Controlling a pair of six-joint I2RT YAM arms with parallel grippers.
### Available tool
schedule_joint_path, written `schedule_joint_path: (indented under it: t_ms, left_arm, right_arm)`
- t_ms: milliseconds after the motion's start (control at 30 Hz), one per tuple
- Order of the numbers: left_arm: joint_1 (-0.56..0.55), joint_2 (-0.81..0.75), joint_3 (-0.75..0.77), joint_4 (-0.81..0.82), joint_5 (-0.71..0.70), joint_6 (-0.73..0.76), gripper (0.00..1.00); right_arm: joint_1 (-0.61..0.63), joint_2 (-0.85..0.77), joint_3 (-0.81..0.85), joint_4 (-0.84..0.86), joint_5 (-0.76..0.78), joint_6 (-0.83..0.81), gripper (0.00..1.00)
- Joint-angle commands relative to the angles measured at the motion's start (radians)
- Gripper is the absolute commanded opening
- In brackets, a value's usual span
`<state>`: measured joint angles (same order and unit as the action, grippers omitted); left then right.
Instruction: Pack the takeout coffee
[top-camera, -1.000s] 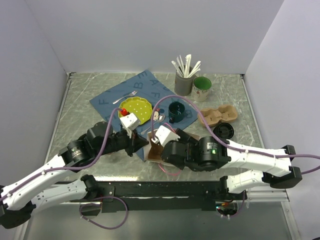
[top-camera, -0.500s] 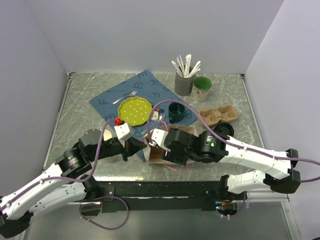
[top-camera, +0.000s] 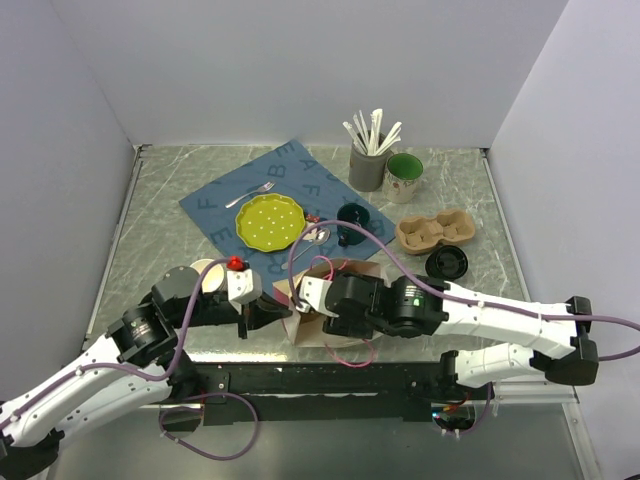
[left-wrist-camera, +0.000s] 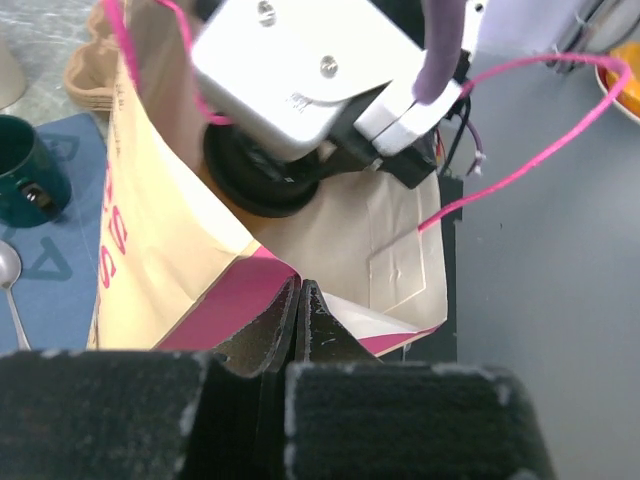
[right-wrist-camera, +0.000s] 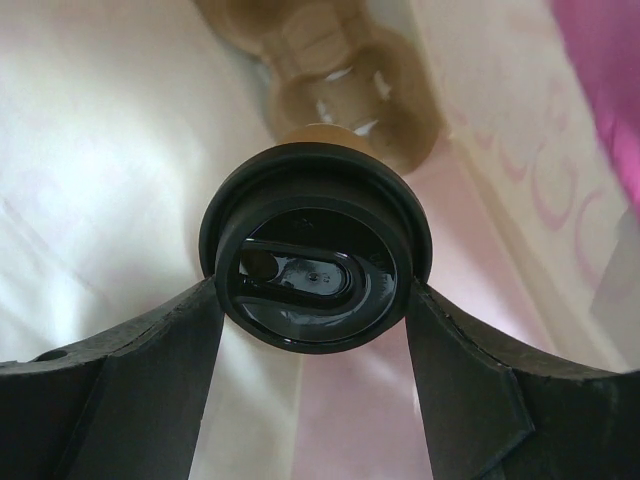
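A kraft paper bag (top-camera: 345, 272) with a pink lining lies open near the table's front edge. My left gripper (top-camera: 270, 312) is shut on the bag's rim (left-wrist-camera: 255, 290) and holds the mouth open. My right gripper (top-camera: 305, 300) reaches into the bag, and the top view hides its fingers. In the right wrist view it (right-wrist-camera: 313, 288) is shut on the takeout coffee (right-wrist-camera: 315, 262), a brown cup with a round black lid, gripped at the lid's sides inside the bag. The lid also shows in the left wrist view (left-wrist-camera: 262, 180) under the right wrist. A brown pulp shape (right-wrist-camera: 330, 95) lies deeper in the bag.
A blue mat (top-camera: 225, 195) holds a yellow-green plate (top-camera: 268, 220), a fork and a dark green mug (top-camera: 352, 222). A pulp cup carrier (top-camera: 435, 230) and a loose black lid (top-camera: 446, 262) lie to the right. A utensil holder (top-camera: 367, 165) and a green-lined mug (top-camera: 404, 175) stand behind. Paper cups (top-camera: 207, 275) stand left.
My left gripper has drawn back toward the front edge with the bag's rim. My right gripper has moved down, staying in the bag. The bag has shifted toward the front edge.
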<state>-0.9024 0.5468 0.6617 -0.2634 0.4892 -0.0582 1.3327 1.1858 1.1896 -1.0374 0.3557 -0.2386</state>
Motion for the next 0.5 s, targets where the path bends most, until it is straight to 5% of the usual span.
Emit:
schedule_joint_path:
  t_ms: [0,467]
  left_arm:
    - [0.002,0.034,0.061,-0.01,0.087,0.106,0.01]
    - [0.005,0.01,0.052,0.012,0.045,0.095,0.01]
  right_arm:
    - [-0.009,0.012,0.002,0.137,0.075,-0.105,0.43]
    - [-0.102,0.061,-0.034,0.273,-0.014,-0.228,0.43]
